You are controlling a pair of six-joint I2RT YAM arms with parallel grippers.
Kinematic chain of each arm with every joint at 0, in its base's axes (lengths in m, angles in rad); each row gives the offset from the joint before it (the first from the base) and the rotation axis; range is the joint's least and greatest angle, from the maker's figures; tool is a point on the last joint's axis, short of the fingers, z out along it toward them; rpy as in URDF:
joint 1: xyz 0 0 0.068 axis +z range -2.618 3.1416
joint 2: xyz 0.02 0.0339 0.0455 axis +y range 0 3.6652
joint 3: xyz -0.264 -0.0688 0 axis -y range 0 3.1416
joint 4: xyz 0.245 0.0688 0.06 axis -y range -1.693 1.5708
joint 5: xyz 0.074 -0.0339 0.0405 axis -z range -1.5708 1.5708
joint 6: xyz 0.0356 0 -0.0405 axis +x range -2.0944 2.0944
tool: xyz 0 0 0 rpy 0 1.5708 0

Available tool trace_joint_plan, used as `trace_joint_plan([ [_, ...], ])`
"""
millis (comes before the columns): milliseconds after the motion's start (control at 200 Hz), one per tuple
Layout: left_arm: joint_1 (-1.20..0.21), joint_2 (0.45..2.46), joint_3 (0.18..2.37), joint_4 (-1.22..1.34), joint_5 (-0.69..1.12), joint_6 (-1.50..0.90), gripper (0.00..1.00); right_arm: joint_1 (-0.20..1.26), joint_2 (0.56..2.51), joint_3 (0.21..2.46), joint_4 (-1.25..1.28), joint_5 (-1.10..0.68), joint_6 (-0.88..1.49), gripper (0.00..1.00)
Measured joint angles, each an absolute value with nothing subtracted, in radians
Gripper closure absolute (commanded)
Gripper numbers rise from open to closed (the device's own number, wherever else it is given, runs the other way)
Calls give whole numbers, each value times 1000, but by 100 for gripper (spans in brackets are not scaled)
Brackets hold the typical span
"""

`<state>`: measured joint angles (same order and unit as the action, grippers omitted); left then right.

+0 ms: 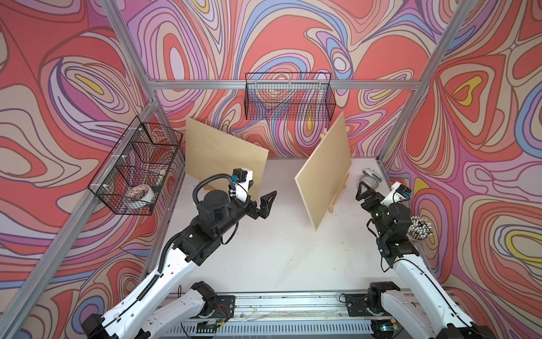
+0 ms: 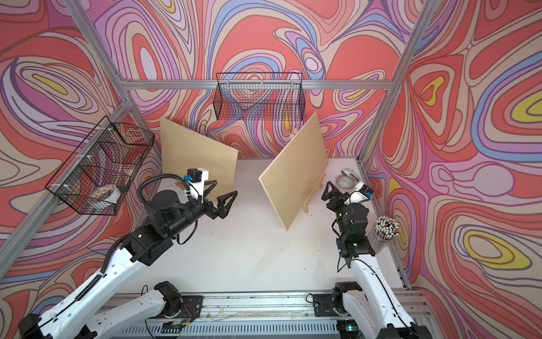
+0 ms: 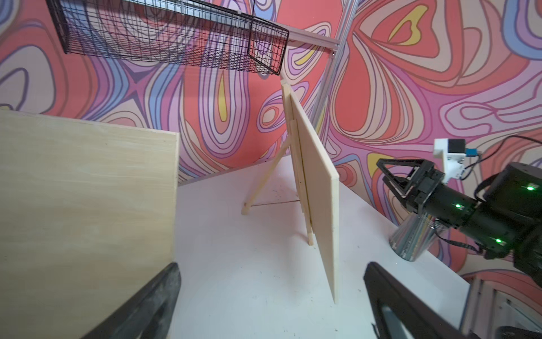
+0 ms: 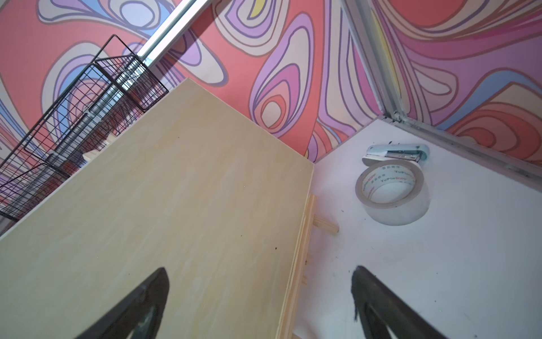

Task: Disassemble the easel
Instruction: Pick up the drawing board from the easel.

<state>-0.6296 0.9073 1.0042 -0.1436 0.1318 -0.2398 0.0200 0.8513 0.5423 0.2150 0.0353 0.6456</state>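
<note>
Easel (image 1: 340, 190): a slim wooden tripod standing just ahead of the right gripper (image 2: 325, 190), to its inner side. It carries a large plywood board (image 1: 322, 173) whose face turns toward those jaws. In the right wrist view the board's edge and the easel's ledge run up between the two fingers. A second board (image 1: 223, 158) leans close beside the left gripper (image 2: 225, 188), on its outer side (its support mostly hidden). Both sets of jaws stand spread wide and hold nothing. Disassembly looks not yet begun, and I judge the step in hand to be the approach. The next move probably calls for a grip on the board's edge to lift it off the ledge. A tape roll (image 4: 393, 190) and stapler (image 4: 396, 152) lie beyond the right jaws.
</note>
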Motion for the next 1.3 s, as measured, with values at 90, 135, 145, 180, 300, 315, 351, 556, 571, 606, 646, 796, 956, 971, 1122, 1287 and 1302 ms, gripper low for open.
trace_joint_plan([
  [90, -630, 917, 1067, -244, 218, -266, 0, 20, 862, 622, 133, -36, 670, 11],
  [135, -630, 926, 1103, -302, 257, -278, 1, 20, 870, 658, 93, -76, 674, 13],
  [145, -630, 929, 1113, -315, 266, -281, 1, 20, 873, 667, 83, -86, 677, 13],
  [180, -630, 937, 1137, -353, 291, -290, 2, 20, 880, 692, 51, -117, 678, 13],
  [300, -643, 945, 1168, -466, 336, -321, 5, 20, 883, 721, -45, -188, 667, 14],
  [315, -645, 945, 1168, -476, 338, -324, 5, 20, 881, 720, -58, -195, 664, 14],
  [351, -657, 945, 1161, -499, 340, -332, 6, 20, 876, 714, -82, -205, 656, 13],
  [556, -755, 937, 1028, -482, 297, -421, 11, 20, 842, 611, -99, -245, 627, 14],
  [571, -767, 939, 1018, -474, 290, -432, 12, 20, 845, 601, -95, -252, 626, 14],
  [606, -793, 947, 999, -456, 268, -450, 13, 20, 853, 584, -87, -262, 624, 16],
  [646, -822, 963, 990, -435, 241, -466, 13, 20, 868, 569, -74, -278, 623, 16],
  [796, -927, 1082, 987, -265, 123, -518, 15, 20, 912, 548, -45, -309, 618, 17],
  [956, -936, 1171, 970, -66, 22, -564, 17, 20, 905, 515, 7, -319, 618, 18],
  [971, -936, 1179, 970, -47, 14, -567, 17, 20, 905, 514, 9, -319, 619, 17],
  [1122, -936, 1271, 971, 95, -35, -597, 20, 20, 905, 510, 30, -325, 619, 18],
  [1287, -936, 1365, 987, 179, -53, -614, 24, 20, 905, 504, 52, -335, 619, 18],
  [1302, -936, 1371, 987, 186, -59, -615, 24, 20, 905, 503, 53, -336, 620, 18],
])
